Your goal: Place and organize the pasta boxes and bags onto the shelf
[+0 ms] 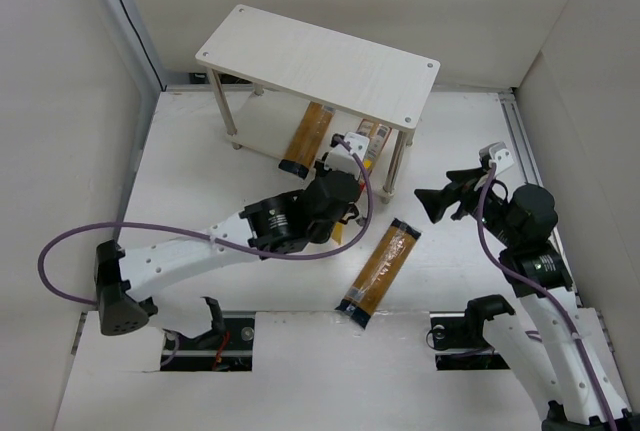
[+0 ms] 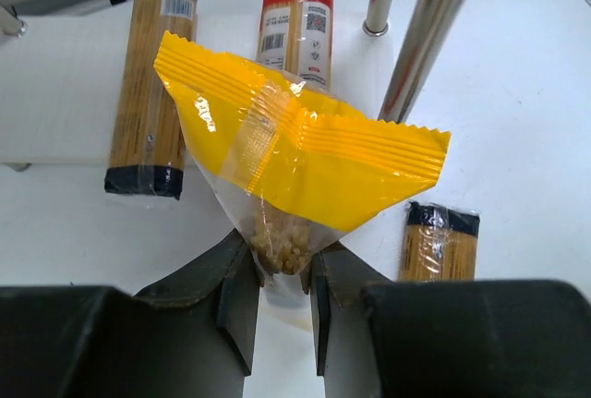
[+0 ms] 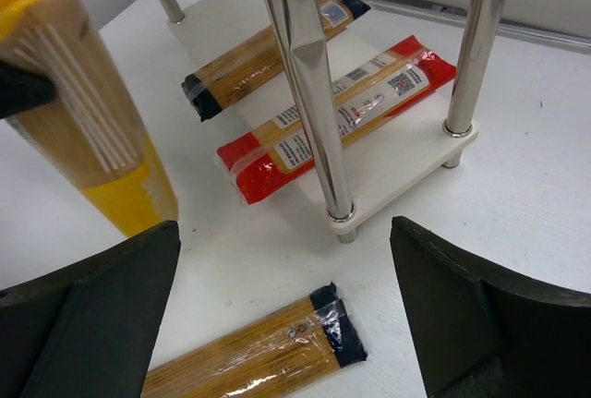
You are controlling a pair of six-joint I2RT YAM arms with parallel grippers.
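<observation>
The shelf (image 1: 320,66) stands at the back. On its lower board (image 3: 406,172) lie a clear spaghetti bag (image 1: 306,138) and, to its right, the red-and-orange box (image 1: 372,141); both also show in the left wrist view, the bag (image 2: 152,93) and the box (image 2: 295,29). My left gripper (image 2: 282,278) is shut on the upper part of the yellow bag (image 2: 305,153), held in front of the shelf's right end. A second spaghetti bag (image 1: 380,266) lies on the table. My right gripper (image 3: 286,269) is open and empty above that bag's dark end (image 3: 337,338).
Thin metal shelf legs (image 3: 309,93) stand between the grippers and the lower board. White enclosure walls (image 1: 60,101) close in the left, back and right. Purple cables (image 1: 200,246) trail along both arms.
</observation>
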